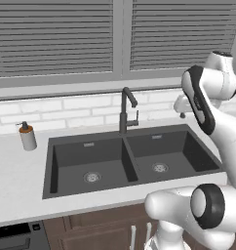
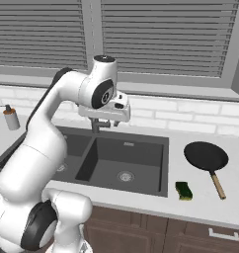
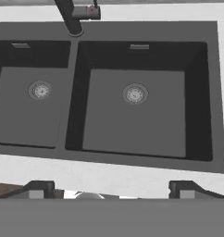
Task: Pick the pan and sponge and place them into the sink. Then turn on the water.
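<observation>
The black pan [image 2: 206, 155] lies on the white counter right of the sink, its wooden-tipped handle pointing toward the front edge. The green sponge [image 2: 183, 190] rests near the counter's front edge, just left of the handle's end. The dark double-basin sink [image 2: 163, 168] [image 1: 54, 166] [image 3: 72, 92] holds nothing in either basin, and no water falls from the faucet [image 1: 125, 110] [image 3: 70, 18]. My gripper [image 3: 111, 190] hangs high above the sink's front rim, looking down into the right basin. It is open, its fingertips [image 3: 37, 190] far apart with nothing between them.
A soap dispenser [image 1: 27, 136] [image 2: 11, 117] stands on the counter left of the sink. A white tiled wall and a window with shut blinds run behind the counter. Brown cabinet fronts sit below the counter's front edge.
</observation>
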Robot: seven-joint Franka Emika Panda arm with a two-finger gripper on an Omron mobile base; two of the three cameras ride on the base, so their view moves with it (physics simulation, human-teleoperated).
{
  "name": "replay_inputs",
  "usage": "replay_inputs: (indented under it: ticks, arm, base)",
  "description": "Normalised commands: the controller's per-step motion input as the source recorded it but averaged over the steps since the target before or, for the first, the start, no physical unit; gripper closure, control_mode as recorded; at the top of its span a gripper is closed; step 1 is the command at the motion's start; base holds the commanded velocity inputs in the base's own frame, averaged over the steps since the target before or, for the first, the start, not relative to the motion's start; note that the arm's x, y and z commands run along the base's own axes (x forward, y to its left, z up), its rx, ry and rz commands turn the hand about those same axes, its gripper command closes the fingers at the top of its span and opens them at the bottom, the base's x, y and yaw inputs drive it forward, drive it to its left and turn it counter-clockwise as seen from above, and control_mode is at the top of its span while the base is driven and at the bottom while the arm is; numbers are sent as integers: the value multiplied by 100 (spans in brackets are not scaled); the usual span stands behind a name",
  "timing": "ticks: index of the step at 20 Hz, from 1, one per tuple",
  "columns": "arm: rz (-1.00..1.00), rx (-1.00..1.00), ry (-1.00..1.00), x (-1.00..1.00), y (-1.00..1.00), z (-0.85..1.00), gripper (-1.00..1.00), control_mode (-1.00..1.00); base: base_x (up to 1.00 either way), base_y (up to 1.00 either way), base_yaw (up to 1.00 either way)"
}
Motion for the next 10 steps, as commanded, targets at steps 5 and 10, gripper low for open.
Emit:
replay_inputs:
  ticks: [5,10]
  arm:
    - [0,0,9,-5,-79,-14,-100,-100]
    - [0,0,6,-6,-78,-24,-100,-100]
  base:
    - [0,0,0]
    - [0,0,0]
